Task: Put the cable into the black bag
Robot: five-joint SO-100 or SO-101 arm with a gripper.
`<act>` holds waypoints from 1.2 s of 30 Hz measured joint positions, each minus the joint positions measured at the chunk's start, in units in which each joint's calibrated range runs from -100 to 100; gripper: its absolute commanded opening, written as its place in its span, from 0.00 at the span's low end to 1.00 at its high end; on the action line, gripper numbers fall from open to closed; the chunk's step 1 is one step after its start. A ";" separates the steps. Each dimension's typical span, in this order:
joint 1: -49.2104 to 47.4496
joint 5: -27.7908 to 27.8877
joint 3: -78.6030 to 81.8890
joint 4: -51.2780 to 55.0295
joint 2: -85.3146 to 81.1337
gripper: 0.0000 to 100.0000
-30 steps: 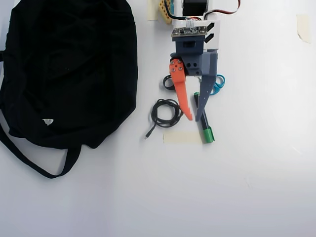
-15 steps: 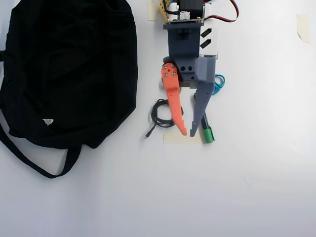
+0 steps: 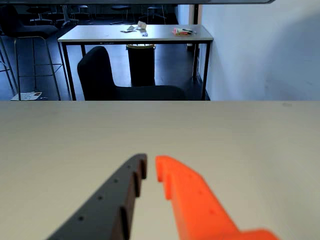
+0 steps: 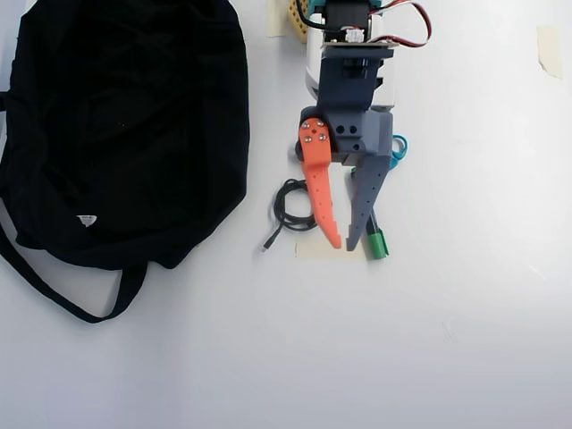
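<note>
In the overhead view the cable [image 4: 290,204] lies as a small black coil on the white table, its tail ending in a plug [image 4: 265,248]. The large black bag [image 4: 125,125] lies flat to its left, with a white tag [image 4: 86,219] and a strap [image 4: 63,299]. My gripper [image 4: 344,247] hovers just right of the coil, and its orange finger [image 4: 320,192] crosses the coil's right side. The grey finger [image 4: 365,192] lies alongside. In the wrist view the gripper [image 3: 151,165] shows only a narrow slit between its tips, nothing held. Cable and bag are out of the wrist view.
A black marker with a green cap [image 4: 376,243] lies under the grey finger. A strip of tape [image 4: 317,251] sits below the fingertips. A blue item [image 4: 398,147] and a small black ring [image 4: 300,154] lie beside the gripper body. Tape [image 4: 549,49] marks the table's top right.
The arm has reached out, carrying the fingertips down the overhead picture and slightly left, from beside the coil to the tape strip. The gap between the tips stayed about the same.
</note>
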 measured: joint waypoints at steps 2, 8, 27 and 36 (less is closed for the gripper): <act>0.96 0.10 0.00 0.00 0.00 0.02; 0.96 0.10 0.08 0.26 0.00 0.02; -0.37 -0.10 -5.58 42.68 0.00 0.02; -2.57 -0.10 -9.67 62.09 0.00 0.02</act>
